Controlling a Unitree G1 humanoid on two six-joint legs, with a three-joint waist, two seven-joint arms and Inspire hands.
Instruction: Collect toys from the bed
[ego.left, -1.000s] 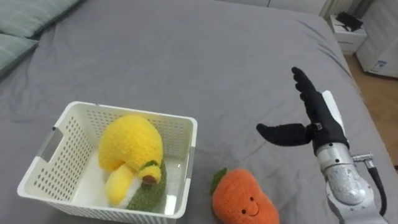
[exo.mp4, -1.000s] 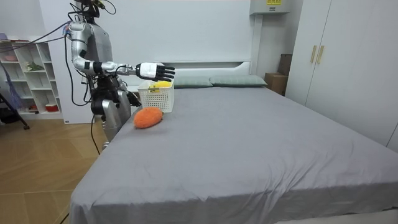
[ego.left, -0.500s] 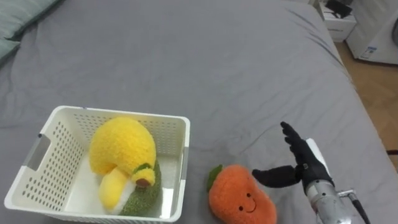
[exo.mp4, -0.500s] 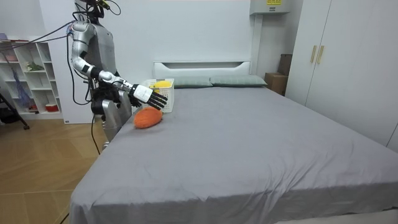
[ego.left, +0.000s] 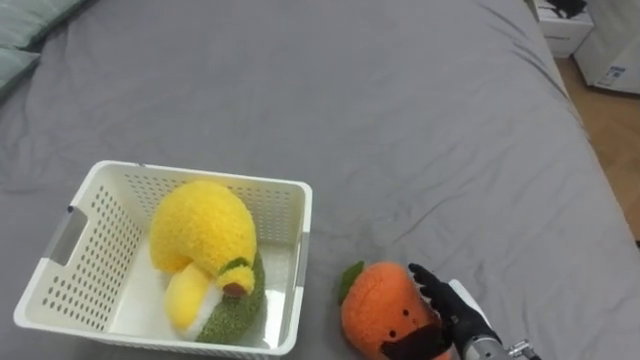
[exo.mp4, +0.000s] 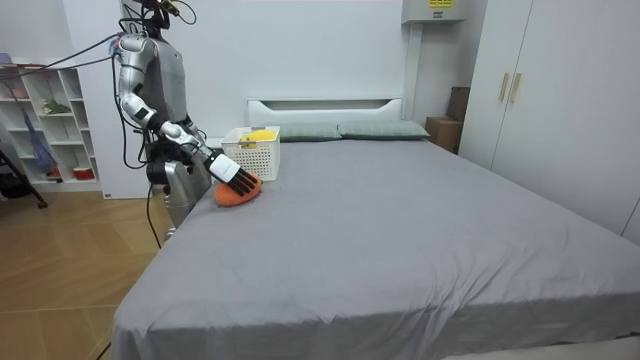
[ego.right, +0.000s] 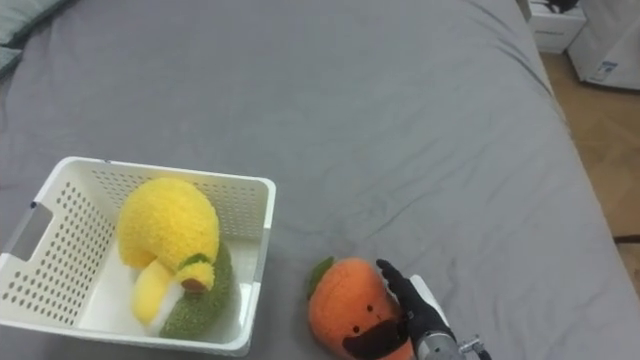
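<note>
An orange plush toy (ego.left: 380, 312) with a green leaf lies on the grey bed (ego.left: 400, 120), just right of a white basket (ego.left: 70, 290). The basket holds a yellow plush (ego.left: 200, 230) and a green-edged plush (ego.left: 235, 305). My right hand (ego.left: 448, 310) rests on the orange toy, its thumb across the toy's front and its nearly straight fingers (ego.right: 403, 288) along the right side. In the room view I stand at the bedside near the headboard, right arm reaching down to the orange toy (exo.mp4: 236, 190). My left hand (exo.mp4: 207, 157) hangs low by my waist.
Pillows (ego.left: 20, 30) lie at the bed's far left corner. A white bedside cabinet (ego.left: 565, 20) stands past the bed's right edge, on wooden floor (ego.left: 610, 140). The grey cover stretches flat beyond the basket and the toy.
My right hand has come down and leftward from above the bed onto the orange toy, its thumb now lying across the toy's front. The basket and plush toys have not moved.
</note>
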